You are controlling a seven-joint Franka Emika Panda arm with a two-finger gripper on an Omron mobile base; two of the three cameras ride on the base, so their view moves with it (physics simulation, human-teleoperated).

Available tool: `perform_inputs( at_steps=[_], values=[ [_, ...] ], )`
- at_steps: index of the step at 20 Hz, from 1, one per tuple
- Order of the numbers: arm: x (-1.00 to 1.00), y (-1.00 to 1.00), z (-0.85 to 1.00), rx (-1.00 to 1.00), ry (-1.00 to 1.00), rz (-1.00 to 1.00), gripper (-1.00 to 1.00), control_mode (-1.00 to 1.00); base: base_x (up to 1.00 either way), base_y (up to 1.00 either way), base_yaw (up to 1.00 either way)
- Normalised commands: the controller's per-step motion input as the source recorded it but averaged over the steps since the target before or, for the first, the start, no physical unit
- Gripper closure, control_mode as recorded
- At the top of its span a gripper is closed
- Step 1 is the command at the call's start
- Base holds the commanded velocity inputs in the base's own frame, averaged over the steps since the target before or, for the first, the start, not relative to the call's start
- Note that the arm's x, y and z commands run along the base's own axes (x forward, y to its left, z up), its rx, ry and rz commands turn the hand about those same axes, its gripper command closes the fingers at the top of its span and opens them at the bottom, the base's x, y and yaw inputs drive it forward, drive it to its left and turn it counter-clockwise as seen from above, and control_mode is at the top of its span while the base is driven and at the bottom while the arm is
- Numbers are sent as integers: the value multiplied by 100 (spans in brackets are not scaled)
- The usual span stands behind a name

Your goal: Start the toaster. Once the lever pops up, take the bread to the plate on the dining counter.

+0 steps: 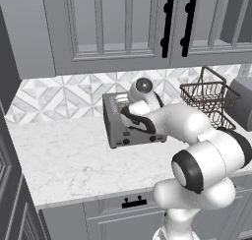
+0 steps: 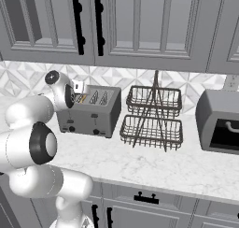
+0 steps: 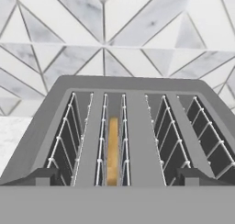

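I've got the gripper point(image 3: 117, 175) hanging right over the toaster point(image 2: 88, 111), which sits on the marble tabletop point(image 1: 64, 160) against the patterned tile wall. Through the hand camera I look straight down into the four slots, and the bread point(image 3: 112, 149) stands sunk in the second slot from the left, its golden edge showing between the wires. The jaws are spread wide, one fingertip point(image 3: 43, 176) at each side, gripping nothing. A black wire basket rack point(image 2: 151, 117) stands just beside the toaster.
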Motion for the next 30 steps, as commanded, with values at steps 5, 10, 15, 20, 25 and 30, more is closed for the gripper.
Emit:
perform_inputs(
  at_steps=[5, 10, 15, 20, 25, 30],
  values=[
    [0, 1, 0, 0, 0, 0, -100, -100, 0, 0, 0],
    [0, 0, 0, 0, 0, 0, -100, -100, 0, 0, 0],
    [0, 0, 0, 0, -1, 0, -100, -100, 0, 0, 0],
    [0, 0, 0, 0, 0, 0, -100, -100, 0, 0, 0],
    [0, 0, 0, 0, 0, 0, -100, -100, 0, 0, 0],
    [0, 0, 0, 0, 0, 0, -100, -100, 0, 0, 0]
  ],
)
